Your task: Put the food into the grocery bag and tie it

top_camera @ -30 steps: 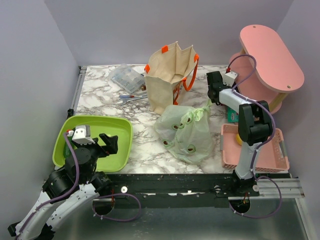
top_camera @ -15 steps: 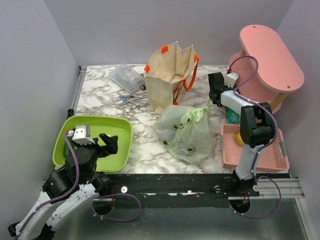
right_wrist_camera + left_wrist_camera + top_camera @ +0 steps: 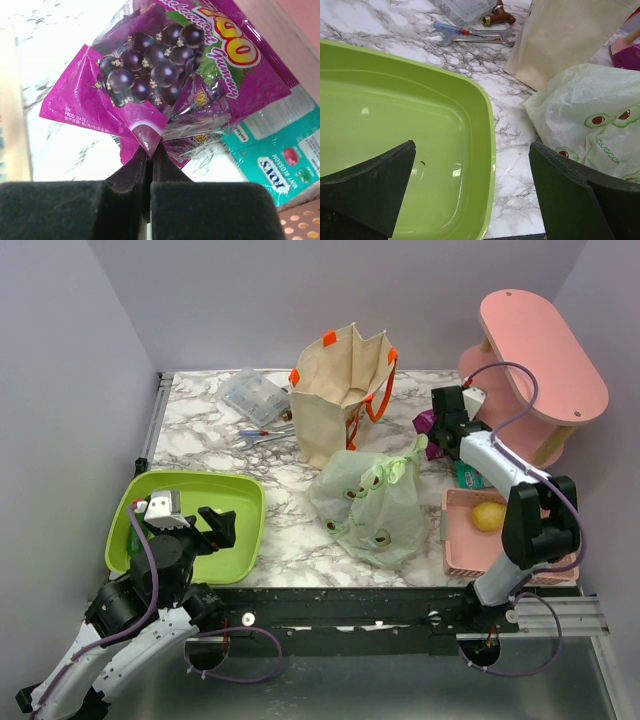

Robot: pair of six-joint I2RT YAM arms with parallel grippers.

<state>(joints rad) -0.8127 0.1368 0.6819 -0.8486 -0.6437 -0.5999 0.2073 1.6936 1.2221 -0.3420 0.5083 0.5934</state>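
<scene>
- Your right tool (image 3: 150,165) is pressed together on the bottom corner of a purple gummy packet (image 3: 150,75). The pads pinch only the thin crimped seam, so the packet fans out above them.
- That packet is glossy, crinkled foil printed with dark berries. A corner pinch like this probably lets it dangle freely, which suits dropping it into a narrow mouth, but slick foil may slide out.
- A teal sweet packet (image 3: 272,150), flat and shiny, lies just under the purple one, beyond the grocery bag's far-right side.
- The grocery bag (image 3: 375,502) slumps mid-counter: thin, pale green, wrinkled plastic with avocado prints. Its top looks gathered toward the right tool, and you cannot tell what it holds.
- A yellow lemon (image 3: 487,515), round and smooth, sits in the perforated pink basket (image 3: 455,555) to the right of the grocery bag, so food is not yet all packed.
- A stiff beige tote (image 3: 335,400) stands upright just behind the grocery bag.
- Your left tool (image 3: 472,150) is spread wide and holds nothing. It hovers over the smooth green tray (image 3: 420,100), left of the grocery bag, likely waiting to steady a handle.
</scene>
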